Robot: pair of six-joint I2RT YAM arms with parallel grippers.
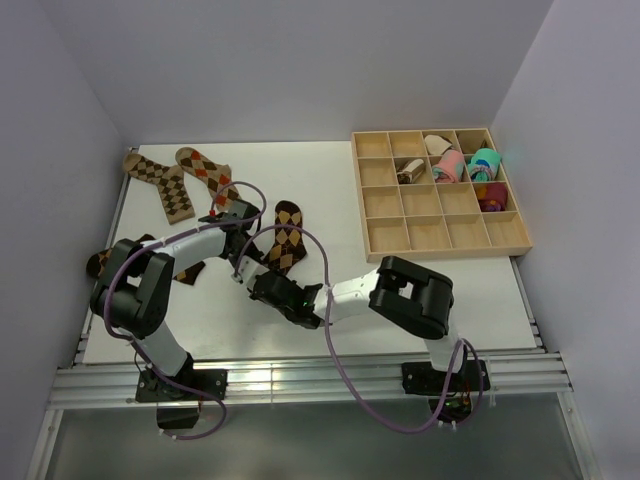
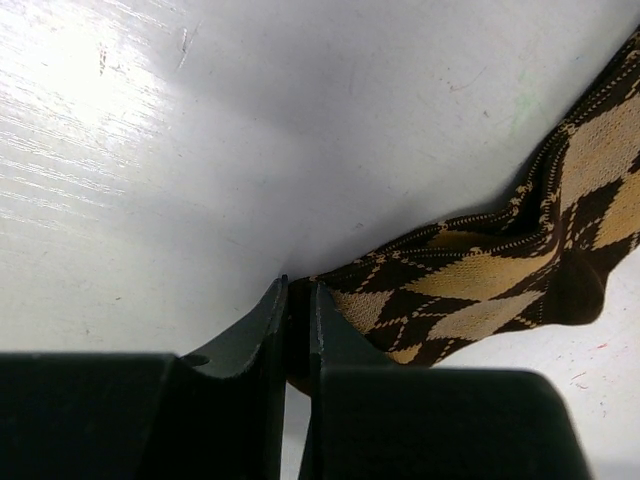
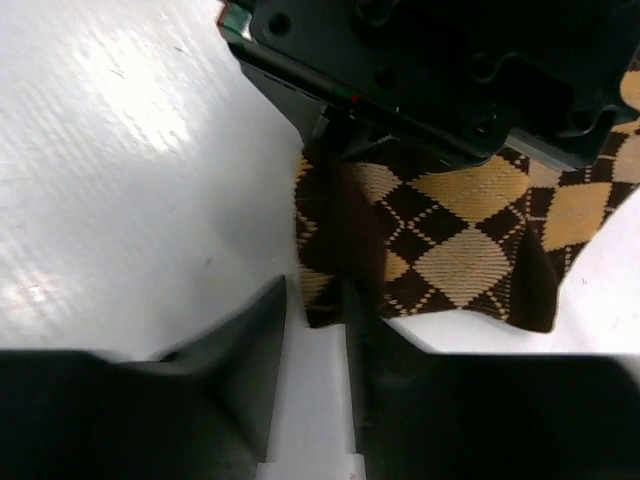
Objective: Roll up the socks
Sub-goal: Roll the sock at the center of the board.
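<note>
Counter: white counter (image 1: 200,330) with walls on three sides; both arms come in from the 6 o'clock edge.
Sock in work: brown-and-tan argyle sock (image 1: 286,238) lies near the middle of the counter, its length running roughly 12 to 6 o'clock. Its near end sits between the two end effectors.
Grip, left: left end effector (image 2: 298,295) is clenched, fingers almost together, grasping the edge of that sock. Dark knit fills the narrow slit between them, and the rest of the sock spreads toward 3 o'clock in the left wrist view.
Grip, right: right end effector (image 3: 315,300) is released, jaws apart with bare counter showing in the gap. The sock's near corner lies at its 3 o'clock finger; whether it touches cannot be told.
Fold: in the right wrist view the sock's end is bunched into a raised dark crease just below the left end effector.
Other socks: tan argyle sock (image 1: 158,182) and orange-diamond argyle sock (image 1: 207,175) lie flat, just beside each other, at 10 to 11 o'clock. Another brown sock (image 1: 98,265) at 9 o'clock is mostly hidden under the left arm (image 1: 190,243).
Tray: wooden compartment tray (image 1: 388,235) at 2 o'clock, well apart from the flat socks.
Rolled: striped roll (image 1: 408,172) sits in the second compartment from the left, second row from the far edge.
Bundles: pink bundle (image 1: 447,166) and teal bundle (image 1: 485,160) sit in compartments toward the tray's far right corner.
</note>
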